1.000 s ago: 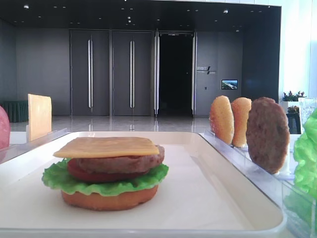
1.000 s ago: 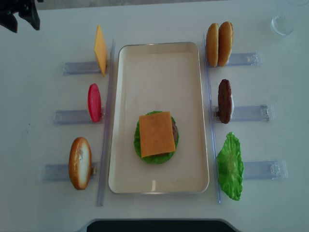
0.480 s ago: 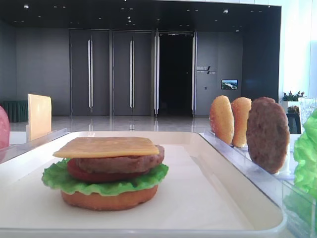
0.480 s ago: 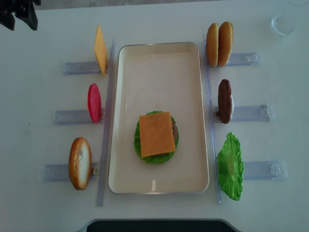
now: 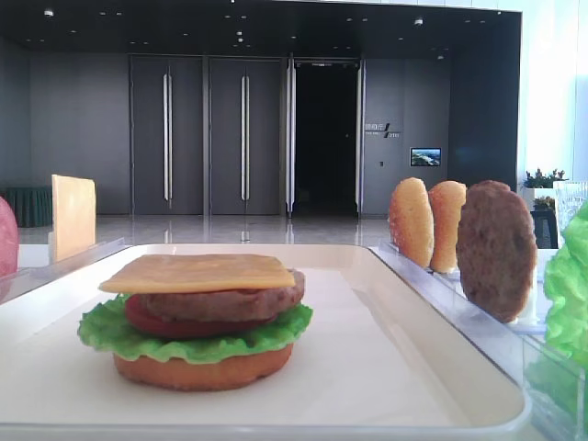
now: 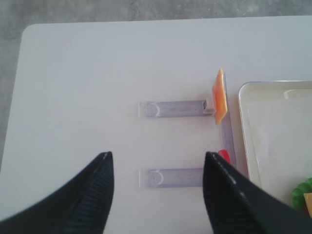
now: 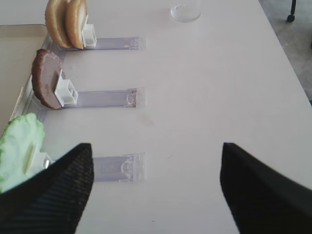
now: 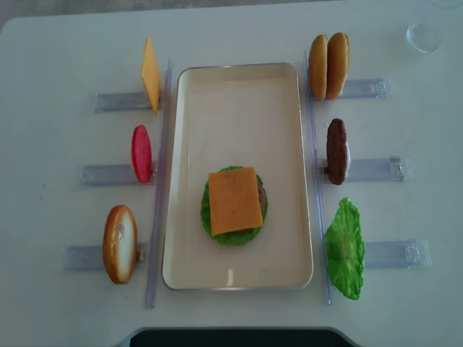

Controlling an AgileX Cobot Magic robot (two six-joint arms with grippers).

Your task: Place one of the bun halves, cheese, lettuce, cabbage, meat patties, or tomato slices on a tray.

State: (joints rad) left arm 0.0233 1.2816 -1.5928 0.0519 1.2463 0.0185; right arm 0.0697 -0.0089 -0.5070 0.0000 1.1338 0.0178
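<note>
On the cream tray (image 8: 239, 101) lies a stack: bun half (image 5: 202, 369), lettuce (image 5: 184, 338), tomato slice (image 5: 152, 320), meat patty (image 5: 225, 301), and a cheese slice (image 8: 234, 201) on top. Upright in the left racks stand another cheese slice (image 8: 150, 75), a tomato slice (image 8: 141, 153) and a bun half (image 8: 120, 243). The right racks hold two bun halves (image 8: 329, 66), a patty (image 8: 336, 151) and lettuce (image 8: 345, 249). My left gripper (image 6: 158, 155) is open and empty over the table left of the racks. My right gripper (image 7: 156, 146) is open and empty right of the right racks.
A clear glass (image 8: 423, 32) stands at the far right corner. Long clear rails (image 8: 158, 181) run along both sides of the tray. The table's far left edge (image 6: 22, 44) is near the left gripper.
The left gripper, seen earlier at the top left corner of the overhead view, has moved out of that view. The food and tray have not moved.
</note>
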